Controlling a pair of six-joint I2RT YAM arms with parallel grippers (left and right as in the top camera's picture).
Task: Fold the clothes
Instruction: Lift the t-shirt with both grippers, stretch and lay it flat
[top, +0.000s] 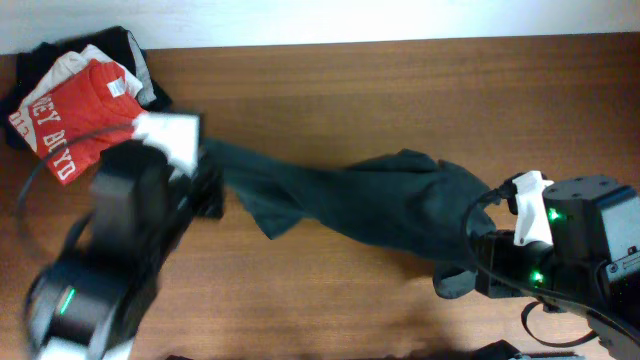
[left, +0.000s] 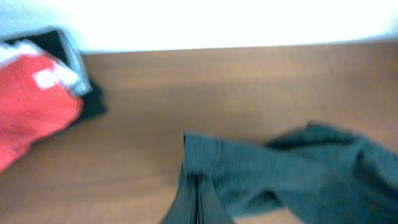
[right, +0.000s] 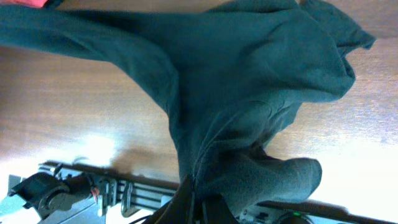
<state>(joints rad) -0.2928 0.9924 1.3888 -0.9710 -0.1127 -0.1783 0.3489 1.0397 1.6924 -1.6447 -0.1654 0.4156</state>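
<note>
Left jaws: closed on edge of dark T-shirt (top: 370, 200). Right jaws: closed on bunched fabric at opposite end. Stretched across centre of frame over wooden surface (top: 400, 90). Upper left: red T-shirt (top: 75, 115), folded.

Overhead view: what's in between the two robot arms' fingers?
The dark T-shirt, bunched, runs from the left fingers to the right fingers across the wooden table. The overhead view shows it best.

Left arm (top: 105, 260): black, bulky housings, blurred; white cap (top: 172, 138) at far end; one green light (top: 68, 298). Right arm (top: 590, 225): black boxy housing, white bracket (top: 530, 208), two green lights (top: 553, 214), looped black cable (top: 471, 228). Left gripper (left: 197, 199): dark, narrow fingers
</note>
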